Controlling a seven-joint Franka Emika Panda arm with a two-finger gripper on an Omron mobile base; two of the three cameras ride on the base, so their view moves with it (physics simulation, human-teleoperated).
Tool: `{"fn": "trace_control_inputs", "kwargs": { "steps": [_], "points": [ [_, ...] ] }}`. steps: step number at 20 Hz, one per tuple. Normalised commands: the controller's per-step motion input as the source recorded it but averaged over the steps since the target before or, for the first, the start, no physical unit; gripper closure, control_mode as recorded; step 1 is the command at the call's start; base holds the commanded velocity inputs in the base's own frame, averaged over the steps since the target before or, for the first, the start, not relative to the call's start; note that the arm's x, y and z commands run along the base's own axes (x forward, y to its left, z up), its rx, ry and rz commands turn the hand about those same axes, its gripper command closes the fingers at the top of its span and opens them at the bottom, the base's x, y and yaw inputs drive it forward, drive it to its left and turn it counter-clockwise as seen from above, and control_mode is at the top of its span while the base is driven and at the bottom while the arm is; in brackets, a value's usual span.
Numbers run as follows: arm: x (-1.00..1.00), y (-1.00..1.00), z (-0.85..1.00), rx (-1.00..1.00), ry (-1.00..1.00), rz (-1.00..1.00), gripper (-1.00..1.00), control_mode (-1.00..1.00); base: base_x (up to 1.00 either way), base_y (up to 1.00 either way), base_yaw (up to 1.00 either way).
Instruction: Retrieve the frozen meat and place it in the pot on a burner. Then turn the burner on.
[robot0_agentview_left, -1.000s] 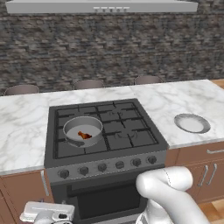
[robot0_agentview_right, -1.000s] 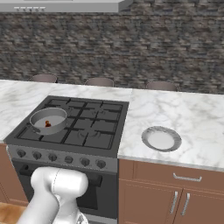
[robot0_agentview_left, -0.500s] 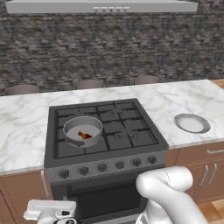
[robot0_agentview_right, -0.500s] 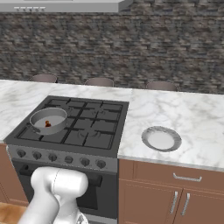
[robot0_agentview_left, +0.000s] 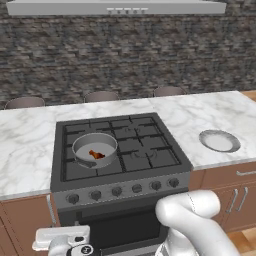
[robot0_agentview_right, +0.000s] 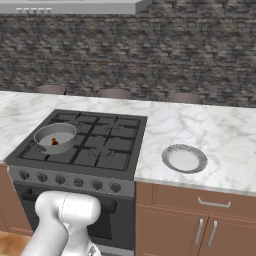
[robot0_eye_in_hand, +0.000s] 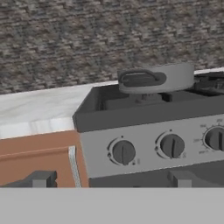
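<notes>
We count one round grey metal pot, one reddish-brown meat chunk, one shallow silvery dish, six dark knobs.

Grey pot, reddish-brown meat, white-marbled counter.

Matt grey metal pot on black cast-iron burner; glossy veined marble counter, rough stone wall.

The pot with the frozen meat stands on the cooktop's front-left burner, its stub handle jutting toward the front edge above the knobs. The other three burners are bare, open from above. The gripper sits low before the control panel, near its left corner; nothing stands between its fingertips and the knobs. A shallow rimmed dish lies on the counter, well right of the cooktop.
</notes>
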Motion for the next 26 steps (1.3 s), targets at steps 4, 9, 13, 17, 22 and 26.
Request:
{"fn": "trace_control_inputs", "kwargs": {
  "steps": [4,9,13,17,22,26],
  "points": [
    [0.20,0.00,-0.15,-0.10,0.00,0.00,-1.00,-1.00,0.00,0.00,0.00],
    [0.11,0.00,-0.09,-0.05,0.00,-0.05,-1.00,-1.00,0.00,0.00,0.00],
    [0.10,0.00,-0.08,-0.02,0.00,-0.07,-1.00,-1.00,0.00,0.00,0.00],
    [0.12,0.00,-0.17,-0.04,0.00,-0.13,-1.00,-1.00,0.00,0.00,0.00],
    [0.01,0.00,-0.03,0.00,0.00,-0.05,-1.00,-1.00,0.00,0.00,0.00],
    [0.09,0.22,-0.10,0.00,0.00,-0.03,-1.00,-1.00,0.00,0.00,0.00]
  ]
}}
